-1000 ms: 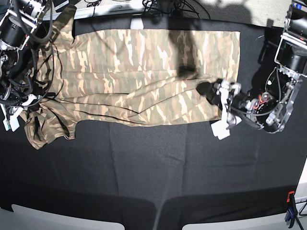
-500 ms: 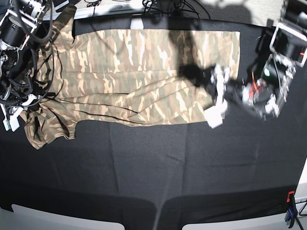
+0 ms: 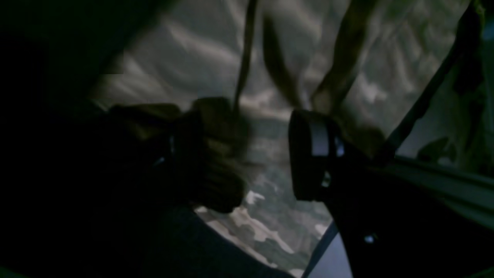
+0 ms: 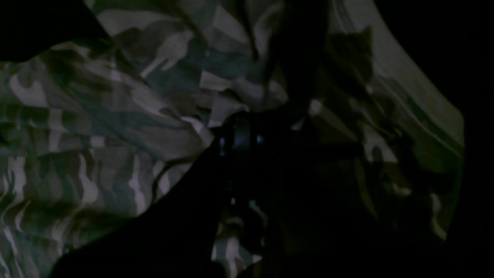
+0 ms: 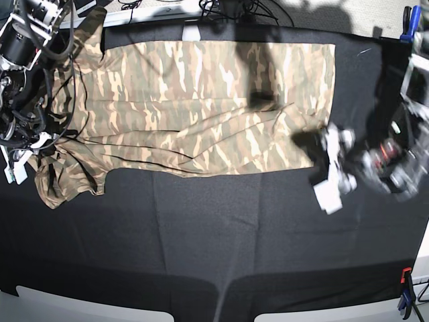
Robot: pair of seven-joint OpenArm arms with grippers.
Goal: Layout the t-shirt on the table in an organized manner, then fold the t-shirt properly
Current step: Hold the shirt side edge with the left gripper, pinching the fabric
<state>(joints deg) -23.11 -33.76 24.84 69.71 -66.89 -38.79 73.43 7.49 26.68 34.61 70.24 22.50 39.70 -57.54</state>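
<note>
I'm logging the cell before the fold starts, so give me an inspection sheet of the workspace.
Surface: table draped in black cloth, creased near the front.
Job's things: t-shirt spread flat along the far side; near sleeve crumpled.
Clutter: nothing seen.
Grippers: left gripper open, holding nothing, at the shirt's hem corner; right gripper shut at the bunched sleeve end; any grip on fabric hidden in the dark.
Cables: black bundle beyond the far edge.
Surroundings: red and blue clamp at the near right corner.
</note>
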